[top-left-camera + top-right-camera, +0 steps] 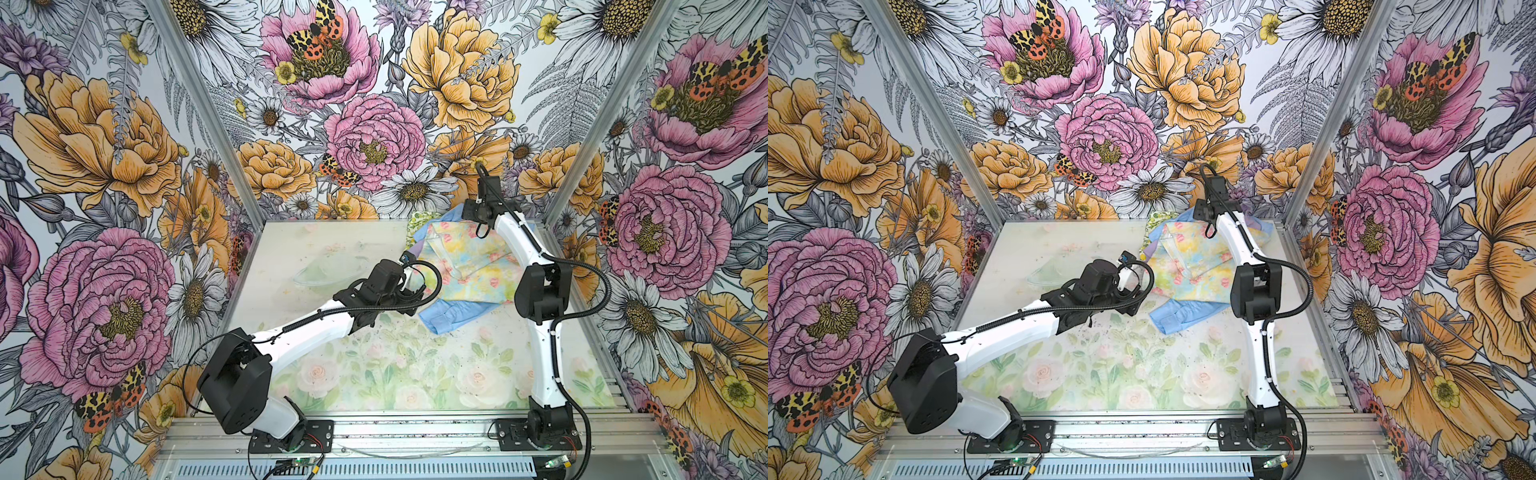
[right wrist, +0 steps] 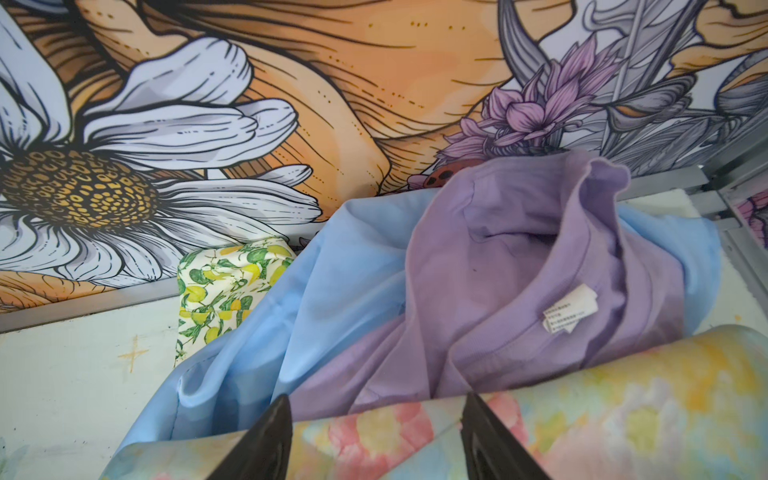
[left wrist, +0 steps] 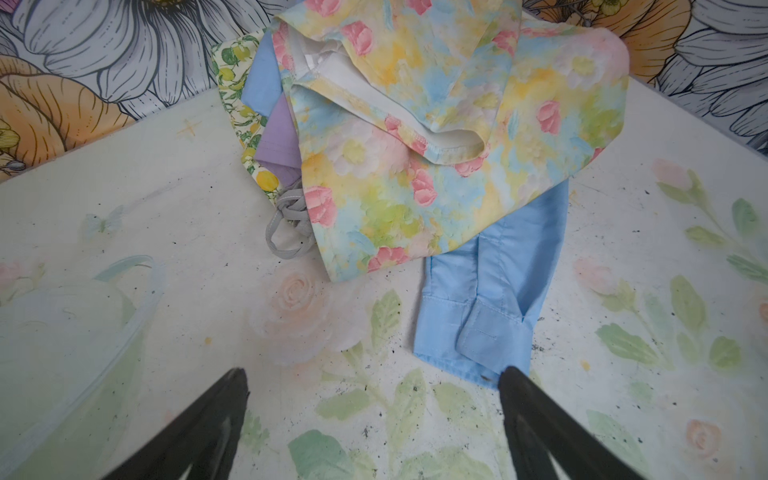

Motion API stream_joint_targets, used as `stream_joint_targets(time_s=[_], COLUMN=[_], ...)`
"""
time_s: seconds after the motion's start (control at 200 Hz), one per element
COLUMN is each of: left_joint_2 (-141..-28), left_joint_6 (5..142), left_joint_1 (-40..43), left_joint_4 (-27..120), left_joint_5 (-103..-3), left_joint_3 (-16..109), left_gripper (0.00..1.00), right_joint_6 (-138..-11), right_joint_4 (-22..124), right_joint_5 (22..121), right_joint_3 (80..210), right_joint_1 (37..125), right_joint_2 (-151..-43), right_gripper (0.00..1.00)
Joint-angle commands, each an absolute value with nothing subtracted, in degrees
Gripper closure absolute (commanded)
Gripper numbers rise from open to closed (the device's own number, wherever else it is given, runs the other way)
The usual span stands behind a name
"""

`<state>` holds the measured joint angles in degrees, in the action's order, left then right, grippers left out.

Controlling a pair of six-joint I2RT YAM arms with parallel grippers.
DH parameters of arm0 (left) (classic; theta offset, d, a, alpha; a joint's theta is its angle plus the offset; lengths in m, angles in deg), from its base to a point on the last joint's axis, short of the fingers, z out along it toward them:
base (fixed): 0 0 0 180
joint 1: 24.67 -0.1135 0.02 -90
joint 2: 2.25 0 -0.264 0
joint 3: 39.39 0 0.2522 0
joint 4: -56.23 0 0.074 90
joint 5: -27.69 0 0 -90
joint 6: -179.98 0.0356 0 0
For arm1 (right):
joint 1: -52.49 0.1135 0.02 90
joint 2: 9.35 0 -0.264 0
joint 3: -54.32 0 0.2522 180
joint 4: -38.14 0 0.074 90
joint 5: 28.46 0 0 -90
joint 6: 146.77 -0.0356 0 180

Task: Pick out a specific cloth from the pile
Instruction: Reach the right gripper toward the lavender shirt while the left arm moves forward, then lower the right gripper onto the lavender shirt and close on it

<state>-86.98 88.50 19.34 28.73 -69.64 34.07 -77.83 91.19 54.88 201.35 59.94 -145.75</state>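
Nothing picked yet. Lilac cloth (image 2: 519, 270) sits in the pile (image 1: 465, 266) at the worktop's (image 1: 282, 245) far right corner, on the blue shirt (image 2: 332, 291), partly under the floral cloth (image 2: 623, 407). Right tool (image 2: 376, 399) jaws apart at its edge. Left tool (image 3: 374, 372) wide apart, empty. Grasp and pull-out remain.

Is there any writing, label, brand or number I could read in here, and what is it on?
No readable words, brands or numbers anywhere.
Unreadable: printed lines on the white sewn-in tag inside the neck of the plain lilac-purple soft garment, too small and blurred.
Sign only: a small orange cross mark on the pale floral tabletop, no letters.
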Motion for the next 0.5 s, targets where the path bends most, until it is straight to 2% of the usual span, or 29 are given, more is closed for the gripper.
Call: stream_joint_targets(time_s=[0.0, 0.115, 0.3, 0.385, 0.495], left_joint_2=[-84.95, -85.26, -86.57, -87.52, -88.66], left_joint_6=[89.71, 89.86, 90.24, 90.26, 90.24], left_joint_1=[18.93, 18.93, 18.88, 18.93, 18.93], left_joint_4=[28.39, 28.4, 28.4, 28.4, 28.38], left_joint_5=[-73.3, -73.82, -73.9, -73.91, -73.89], left_joint_3=[35.11, 35.08, 35.1, 35.27, 35.44], left_gripper=[0.05, 0.05, 0.05, 0.05, 0.06], right_joint_6=[-78.43, -78.32, -78.48, -78.72, -78.8], right_joint_4=[91.63, 91.72, 91.75, 91.72, 91.63], right_joint_5=[52.41, 52.16, 51.42, 51.82, 52.4], right_joint_3=[204.99, 208.88, 213.36, 213.95, 214.42], right_joint_1=[60.11, 59.98, 59.53, 59.17, 58.89], right_joint_2=[-148.79, -152.11, -155.18, -156.07, -156.97], right_gripper=[0.35, 0.36, 0.45, 0.46, 0.55])
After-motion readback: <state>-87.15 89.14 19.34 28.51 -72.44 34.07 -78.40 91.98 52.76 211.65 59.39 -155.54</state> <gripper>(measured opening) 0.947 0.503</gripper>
